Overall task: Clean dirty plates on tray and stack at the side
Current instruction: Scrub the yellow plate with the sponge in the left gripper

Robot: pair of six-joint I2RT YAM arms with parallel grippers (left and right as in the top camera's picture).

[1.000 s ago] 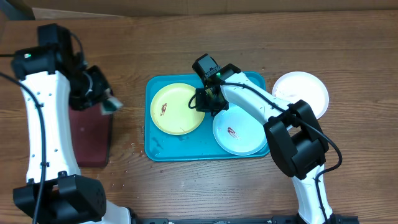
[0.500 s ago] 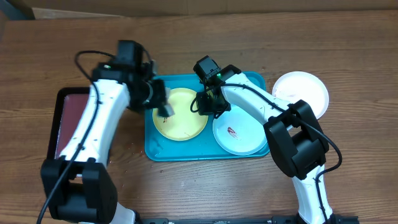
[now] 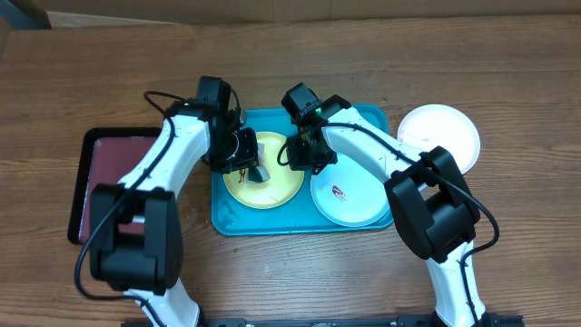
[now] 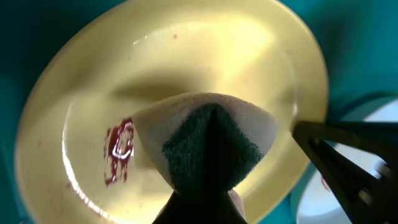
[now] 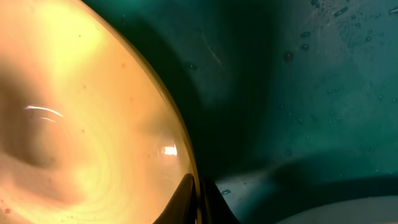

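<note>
Sitting on the left half of the turquoise tray [image 3: 227, 218], the yellow-green plate [image 3: 277, 186] shows its red smear [image 4: 120, 149] just left of the sponge [image 4: 208, 140]. The left gripper [image 3: 252, 169] clamps that sponge over the plate's middle; whether it touches, I cannot tell. The right gripper [image 5: 198, 198] pinches the plate's right rim, fingers closed on it. Just beside it, the pale mint plate [image 3: 349, 191] lies on the tray's right half, also smeared. The white plate [image 3: 440, 134] rests on the table [image 3: 363, 54] past the tray's right edge. A maroon tray [image 3: 86, 182] sits far left.
</note>
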